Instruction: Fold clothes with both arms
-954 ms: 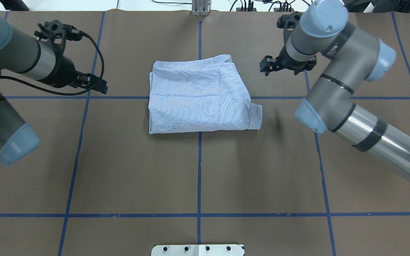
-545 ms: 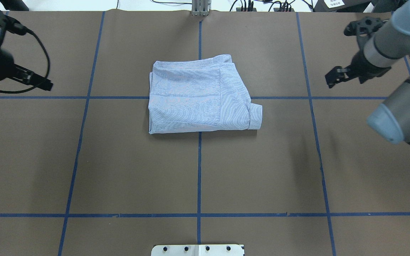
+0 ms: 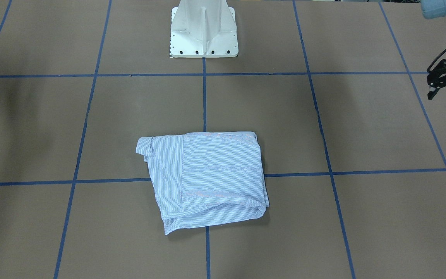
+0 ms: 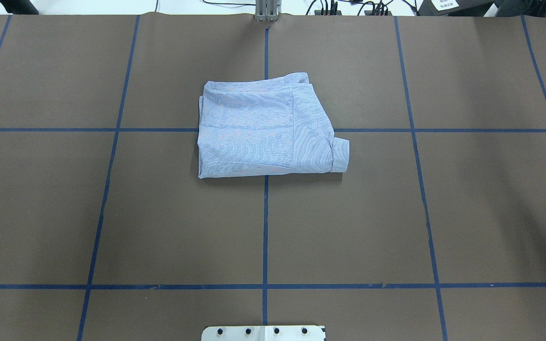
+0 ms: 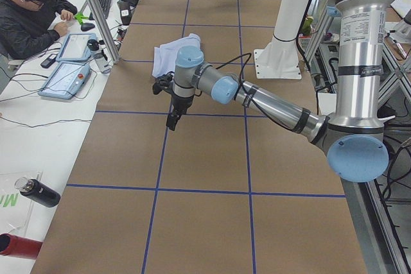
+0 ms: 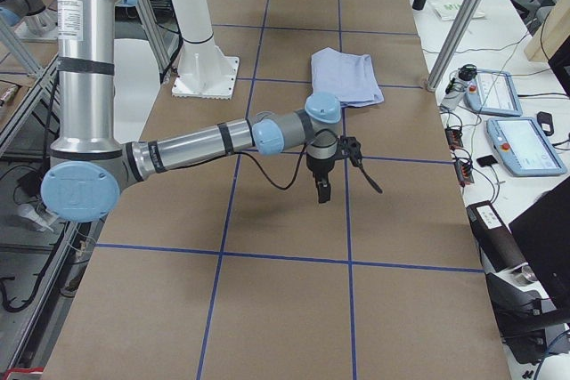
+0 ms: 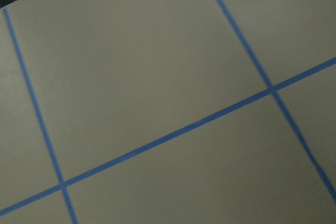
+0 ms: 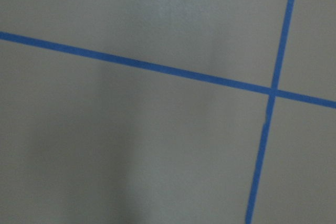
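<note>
The clothes are one light-blue striped shirt [image 4: 268, 128], folded into a compact rectangle at the table's middle, with a cuff sticking out at its right side. The shirt [image 3: 205, 178] lies flat and nothing touches it. Both arms are far out to the sides. My left gripper [image 5: 172, 122] hangs fingers-down over bare table, well clear of the shirt [image 5: 176, 52]. My right gripper [image 6: 321, 193] also points down, away from the shirt [image 6: 346, 77]. The left one is open; I cannot tell whether the right one is open or shut. Both wrist views show mostly brown table and blue tape.
The white pedestal base [image 3: 203, 31] stands at the robot's side of the table. A seated person [image 5: 29, 11] and control tablets [image 5: 67, 72] are beyond the far table edge. A dark bottle [image 5: 38, 192] lies off the table. Blue tape lines [image 4: 265, 222] grid the brown surface.
Both arms have swung outward from beside the shirt and left the overhead view, the left to the left, the right to the right. The shirt has not moved.
</note>
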Controlling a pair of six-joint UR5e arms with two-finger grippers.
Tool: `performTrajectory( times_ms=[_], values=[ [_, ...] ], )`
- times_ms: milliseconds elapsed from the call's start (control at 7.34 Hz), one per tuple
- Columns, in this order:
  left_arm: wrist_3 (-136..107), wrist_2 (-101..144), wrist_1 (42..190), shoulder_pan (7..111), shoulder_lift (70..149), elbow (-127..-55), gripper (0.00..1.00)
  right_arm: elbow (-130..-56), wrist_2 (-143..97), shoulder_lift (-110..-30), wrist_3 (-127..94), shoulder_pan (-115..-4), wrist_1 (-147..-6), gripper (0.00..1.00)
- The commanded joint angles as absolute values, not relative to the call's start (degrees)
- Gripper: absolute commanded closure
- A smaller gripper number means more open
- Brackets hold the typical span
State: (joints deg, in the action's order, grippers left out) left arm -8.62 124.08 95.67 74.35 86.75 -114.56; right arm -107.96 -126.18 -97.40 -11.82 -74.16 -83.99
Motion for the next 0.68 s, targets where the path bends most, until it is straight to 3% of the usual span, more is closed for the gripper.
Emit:
performTrajectory(
  times_ms=[0,136,545],
  values=[
    [-7.7,124.9,100.7,79.4,83.6,-110.2,0.00,-107.3,-128.4,-103.4,-9.3,-76.4,-79.6,0.00],
    [-1.6,128.5,103.2,83.7,78.5,-109.6,0.00,-107.2,-128.8,-103.5,-9.4,-76.6,-79.6,0.00],
    [0.4,135.0,102.5,88.2,73.1,-106.9,0.00,-107.0,-128.8,-103.4,-9.6,-76.6,-79.6,0.00]
  ],
)
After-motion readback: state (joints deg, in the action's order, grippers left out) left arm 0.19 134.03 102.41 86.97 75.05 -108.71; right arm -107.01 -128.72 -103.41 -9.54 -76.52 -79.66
